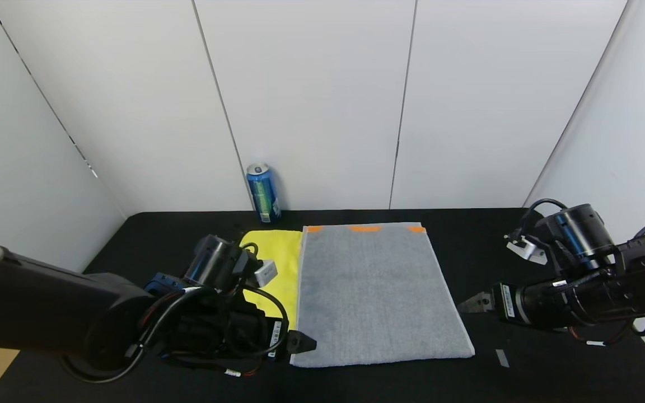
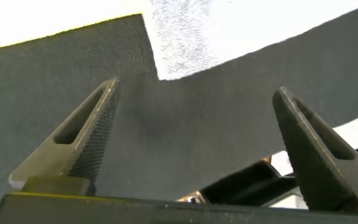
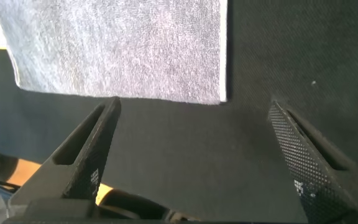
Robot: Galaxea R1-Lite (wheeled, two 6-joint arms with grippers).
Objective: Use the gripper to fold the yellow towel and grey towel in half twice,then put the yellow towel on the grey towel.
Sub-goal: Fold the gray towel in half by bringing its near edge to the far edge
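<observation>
Both grippers stood wide and empty: left gripper [image 1: 302, 342] hovered above the grey towel's [image 1: 375, 291] lower-left corner, right gripper [image 1: 471, 304] just off its right edge.

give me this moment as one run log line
left gripper open at grey towel near corner | right gripper open beside its right edge | yellow towel flat, unfolded

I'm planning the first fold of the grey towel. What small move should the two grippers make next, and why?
Probably bring both open grippers onto the near corners of the grey towel: it lies flat and unfolded, the left gripper sits by its near left corner, and the right gripper is beside its right edge, neither holding anything.
</observation>
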